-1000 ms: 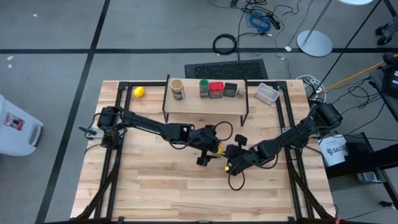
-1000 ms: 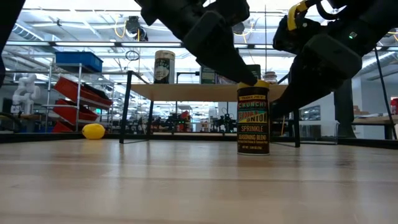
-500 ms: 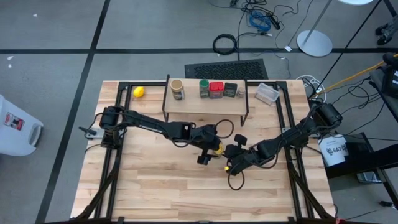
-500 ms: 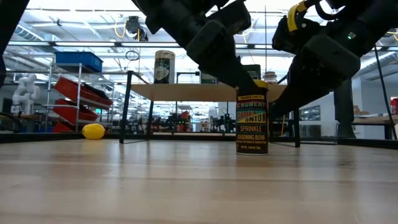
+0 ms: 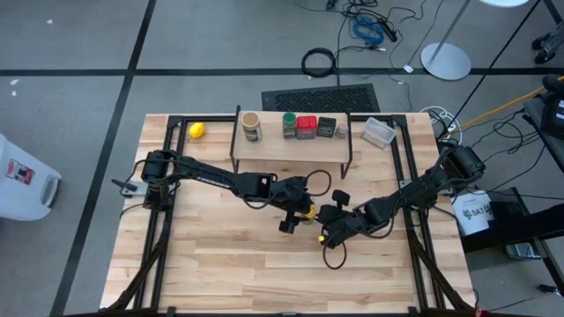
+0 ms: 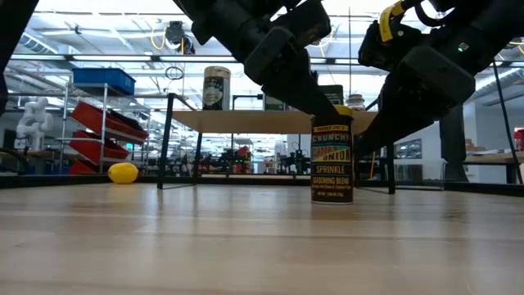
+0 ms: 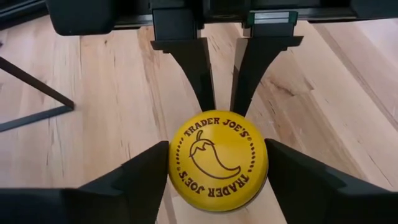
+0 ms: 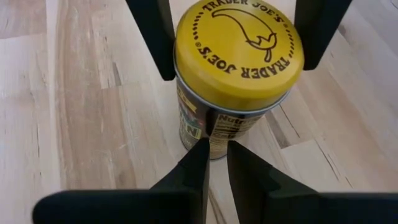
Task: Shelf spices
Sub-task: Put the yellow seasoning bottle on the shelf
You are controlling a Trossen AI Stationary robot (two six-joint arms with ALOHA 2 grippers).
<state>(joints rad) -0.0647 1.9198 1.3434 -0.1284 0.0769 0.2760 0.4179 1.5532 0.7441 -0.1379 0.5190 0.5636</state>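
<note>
Most of the job looks done: four containers and what seems a tiny fifth stand in a row on the shelf point(image 5: 291, 145), and only the yellow-lidded jar point(image 6: 332, 157) is left, upright on the worktop point(image 5: 220, 255) in front of it. The left pincer point(image 7: 217, 168) straddles its lid with both fingers touching the rim, so I judge it is grasping the jar for the lift to the shelf. The right pincer point(image 8: 214, 168), clenched and empty, sits just beside the jar.
</note>
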